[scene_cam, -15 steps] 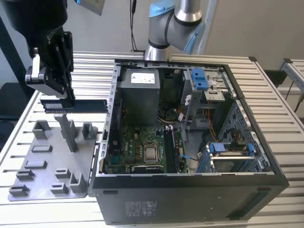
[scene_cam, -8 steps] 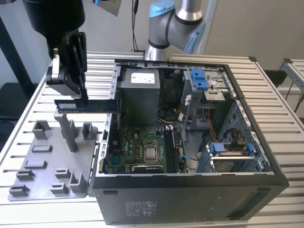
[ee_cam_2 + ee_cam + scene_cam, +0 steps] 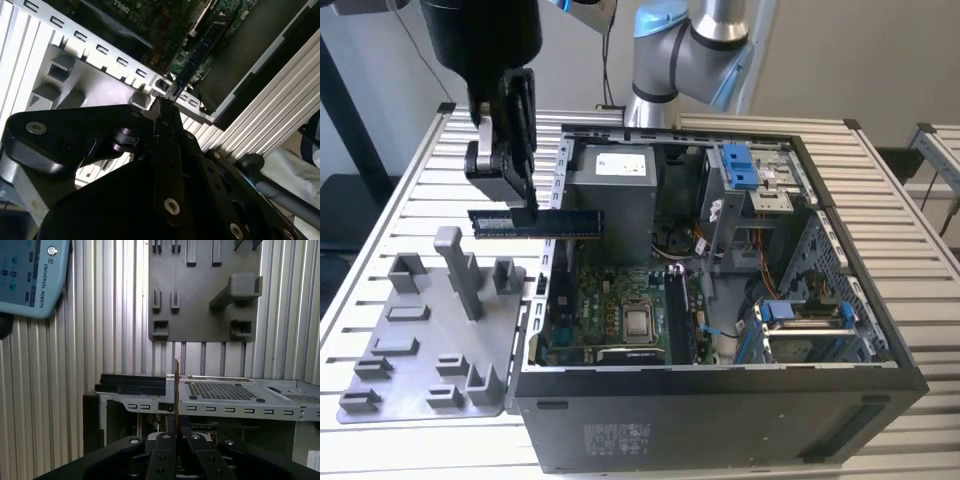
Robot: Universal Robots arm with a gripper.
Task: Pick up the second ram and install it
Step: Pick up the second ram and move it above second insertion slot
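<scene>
Gripper [image 3: 526,206] pinching second ram [image 3: 570,223], stick level and edge-up, in air. Grey peg tray [image 3: 420,335] lies below toward exterior view's left; ram's far end reaches over open computer case [image 3: 720,420] wall, near grey power-supply box [image 3: 615,190]; green motherboard [image 3: 610,310] lower inside case.

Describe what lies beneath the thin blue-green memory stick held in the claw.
Beneath the stick: the open black computer case's metal side wall and green motherboard. The black claw covers the stick's gripped part.
</scene>
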